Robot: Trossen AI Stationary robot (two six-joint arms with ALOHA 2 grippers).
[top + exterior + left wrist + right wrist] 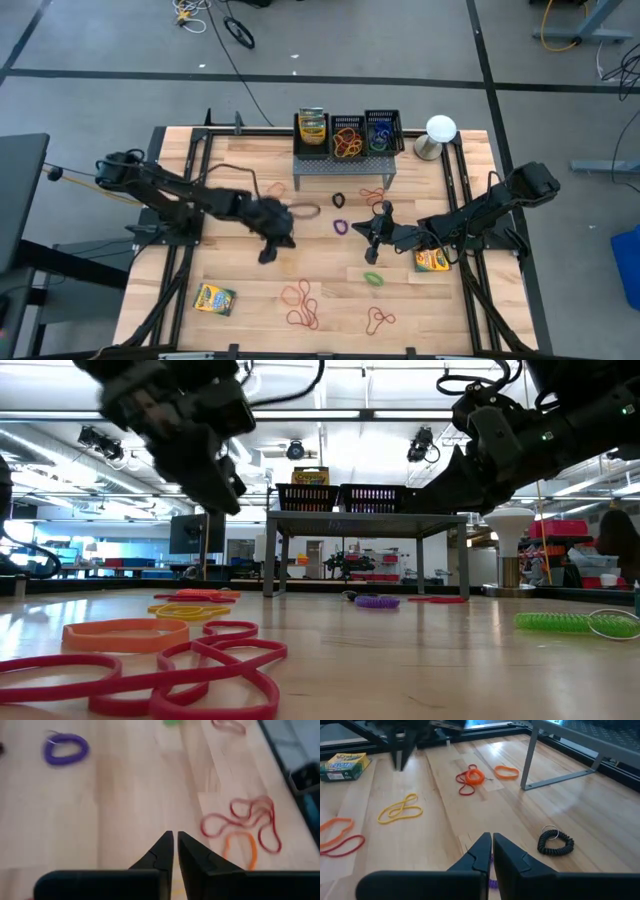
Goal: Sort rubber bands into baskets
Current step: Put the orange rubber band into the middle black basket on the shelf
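Observation:
Rubber bands lie scattered on the wooden table: red and orange loops, a purple coil, a green coil, a black coil, and a yellow band. Three black mesh baskets stand in a row on a grey metal stand at the far edge; two hold bands and one holds a crayon box. My left gripper hangs shut above bare wood, left of the purple coil. My right gripper is shut and raised just right of that coil.
Crayon boxes lie near the left front and under the right arm. The grey stand straddles the far middle, with a white-topped object beside it. Black rails run along both table sides. Red loops lie close to the near edge.

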